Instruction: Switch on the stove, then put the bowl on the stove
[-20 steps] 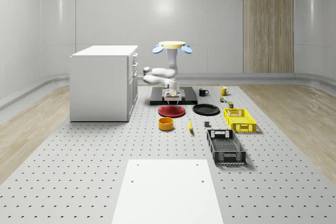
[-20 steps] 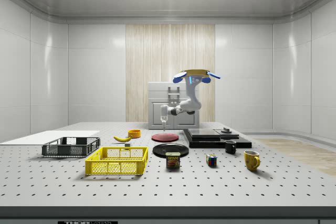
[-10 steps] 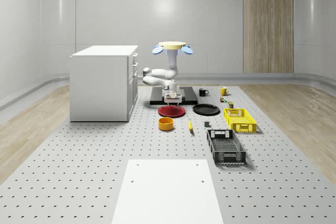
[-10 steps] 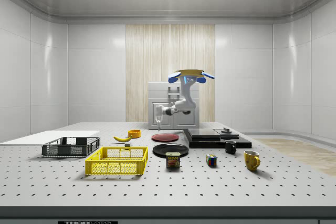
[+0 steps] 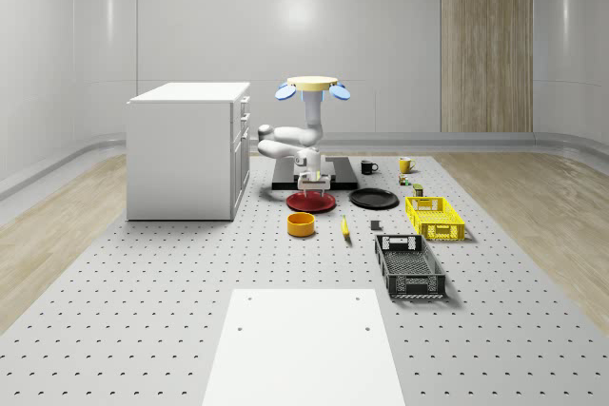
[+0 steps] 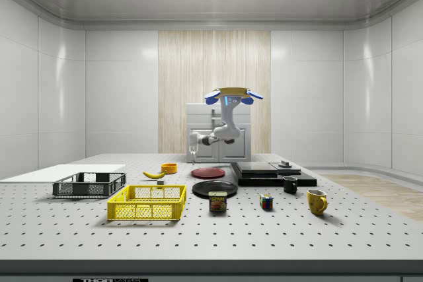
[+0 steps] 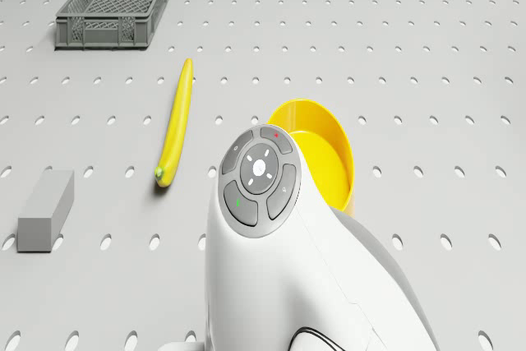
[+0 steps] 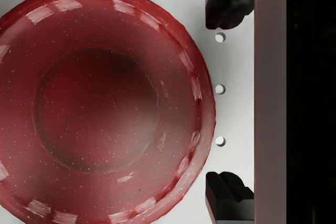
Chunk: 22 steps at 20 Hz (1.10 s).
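The yellow bowl (image 5: 301,224) (image 6: 169,168) (image 7: 332,142) sits upright on the table, in front of the red plate (image 5: 311,202) (image 8: 100,103). The flat black stove (image 5: 314,176) (image 6: 271,171) lies behind the plate, and my gripper's own body runs along one side of the wrist view. The drone (image 5: 311,87) (image 6: 229,94) hovers above the stove's near edge. My gripper (image 5: 315,184) (image 6: 192,158) (image 8: 226,98) hangs open over the plate's rim on the bowl's side, with nothing between its fingertips (image 8: 226,3). It is still short of the bowl.
A white cabinet (image 5: 188,149) stands at the whole-scene view's left. A black plate (image 5: 373,199), a banana (image 7: 175,125), a grey block (image 7: 45,207), a yellow crate (image 5: 435,217) and a grey crate (image 5: 409,266) lie to the right of the bowl. Mugs (image 5: 368,167) stand beside the stove.
Drone and arm have moved away from the stove toward the bowl, leftward in the side view. The gripper has come from over the middle of the red plate to its rim on the bowl's side.
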Available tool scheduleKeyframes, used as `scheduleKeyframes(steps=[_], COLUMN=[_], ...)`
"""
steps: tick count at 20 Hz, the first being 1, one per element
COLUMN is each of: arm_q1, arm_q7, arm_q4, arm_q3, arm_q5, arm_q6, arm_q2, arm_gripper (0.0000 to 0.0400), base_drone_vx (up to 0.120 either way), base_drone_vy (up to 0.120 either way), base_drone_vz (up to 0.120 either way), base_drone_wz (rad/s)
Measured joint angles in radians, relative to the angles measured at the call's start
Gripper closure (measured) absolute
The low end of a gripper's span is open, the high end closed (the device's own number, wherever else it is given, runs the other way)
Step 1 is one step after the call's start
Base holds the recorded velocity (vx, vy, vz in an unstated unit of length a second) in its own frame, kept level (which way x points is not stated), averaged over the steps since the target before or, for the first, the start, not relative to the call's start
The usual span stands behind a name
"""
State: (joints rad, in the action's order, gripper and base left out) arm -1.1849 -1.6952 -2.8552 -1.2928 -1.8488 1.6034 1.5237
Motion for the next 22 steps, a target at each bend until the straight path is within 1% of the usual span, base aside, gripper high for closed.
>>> scheduleKeyframes(steps=[22], arm_q1=[-0.002], arm_q7=[-0.001], arm_q4=[0.0], arm_q3=[-0.001], arm_q5=[0.003], arm_q6=[0.006], arm_q2=[0.006], arm_gripper=[0.0], base_drone_vx=[0.12], base_drone_vy=[0.0], base_drone_vz=[0.0], base_drone_wz=[0.0])
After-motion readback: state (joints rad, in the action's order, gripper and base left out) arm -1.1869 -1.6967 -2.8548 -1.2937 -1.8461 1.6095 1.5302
